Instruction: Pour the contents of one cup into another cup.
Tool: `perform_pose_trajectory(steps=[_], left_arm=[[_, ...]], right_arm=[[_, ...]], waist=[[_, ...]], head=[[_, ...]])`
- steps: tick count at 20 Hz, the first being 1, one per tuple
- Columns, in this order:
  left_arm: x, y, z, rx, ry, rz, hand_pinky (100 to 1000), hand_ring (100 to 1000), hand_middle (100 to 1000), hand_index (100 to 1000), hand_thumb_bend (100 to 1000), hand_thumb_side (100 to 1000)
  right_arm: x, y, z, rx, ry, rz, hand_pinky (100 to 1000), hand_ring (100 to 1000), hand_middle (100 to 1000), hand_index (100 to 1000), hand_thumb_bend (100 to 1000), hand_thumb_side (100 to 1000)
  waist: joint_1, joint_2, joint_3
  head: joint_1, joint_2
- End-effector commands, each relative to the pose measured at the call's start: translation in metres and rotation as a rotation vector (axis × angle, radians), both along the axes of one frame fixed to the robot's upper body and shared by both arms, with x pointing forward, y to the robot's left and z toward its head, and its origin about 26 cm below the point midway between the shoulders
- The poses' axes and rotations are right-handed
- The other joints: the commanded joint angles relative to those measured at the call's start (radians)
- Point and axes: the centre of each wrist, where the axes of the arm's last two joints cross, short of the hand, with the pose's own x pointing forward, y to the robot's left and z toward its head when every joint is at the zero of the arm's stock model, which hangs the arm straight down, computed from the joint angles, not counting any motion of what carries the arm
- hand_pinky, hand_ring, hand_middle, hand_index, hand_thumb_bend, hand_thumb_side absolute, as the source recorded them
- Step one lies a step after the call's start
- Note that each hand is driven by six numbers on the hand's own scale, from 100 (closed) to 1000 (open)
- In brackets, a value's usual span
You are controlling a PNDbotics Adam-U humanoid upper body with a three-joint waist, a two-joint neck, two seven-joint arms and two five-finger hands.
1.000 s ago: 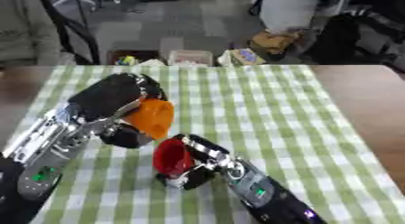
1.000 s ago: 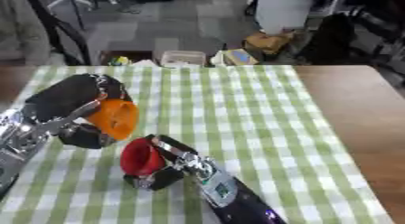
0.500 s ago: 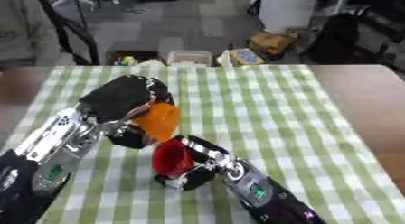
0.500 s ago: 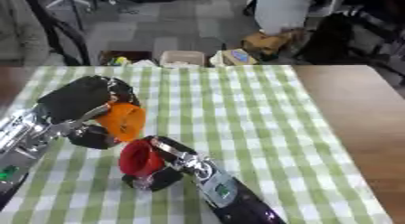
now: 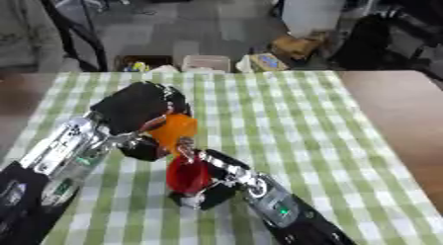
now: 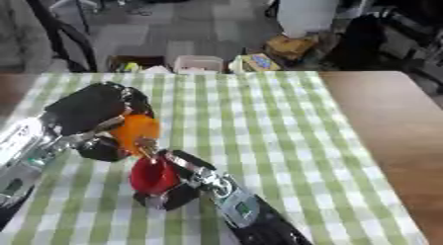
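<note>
Big picture first: the green checked tablecloth [image 5: 286,120] covers most of the table, and both arms meet over its near-left part. The left hand [image 5: 138,108] comes in from the left with its fingers wrapped round the orange cup [image 5: 171,132], carrying it clear of the cloth and tipped, its mouth apparently angled down and toward the robot. The right hand [image 5: 221,182] reaches up from the bottom edge, fingers closed about the red cup [image 5: 187,174], which sits low, near or on the cloth, I can't tell which, with its open mouth facing up and a little toward the camera. Now the relation that matters: the orange cup hangs just above and slightly behind the red one, the lower lip of the orange almost touching the red rim, the two nearly stacked along one slanted line. The orange cup's long axis leans over toward the red mouth, so by my reading the pour is lined up and under way or about to be. Whether anything is running between them I can't make out. The coming move looks like further tilt from the left wrist while the right holds steady; drift sideways and the contents would land on the cloth.
</note>
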Motion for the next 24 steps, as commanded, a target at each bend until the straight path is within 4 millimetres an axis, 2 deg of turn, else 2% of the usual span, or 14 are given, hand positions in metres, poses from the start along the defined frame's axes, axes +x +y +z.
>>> perform_pose_trajectory(steps=[1,13,24], left_arm=[[0.001,-0.003,0.011,0.024,-0.04,-0.012,491,348,297,513,100,100],[0.0,-0.001,0.011,0.042,-0.043,-0.01,493,344,294,510,100,100],[-0.006,0.0,0.018,0.123,-0.069,-0.035,516,329,286,508,100,100]], right_arm=[[0.003,0.005,0.01,0.019,-0.026,0.011,560,429,372,584,100,100],[0.003,0.002,0.007,0.019,-0.017,0.002,559,430,372,584,100,100],[0.006,-0.007,-0.005,0.006,0.015,-0.046,558,430,372,584,100,100]], waist=[[0.004,-0.017,-0.001],[0.004,-0.016,-0.001],[0.007,-0.018,0.001]], head=[[-0.001,-0.009],[0.0,-0.009],[0.0,-0.01]])
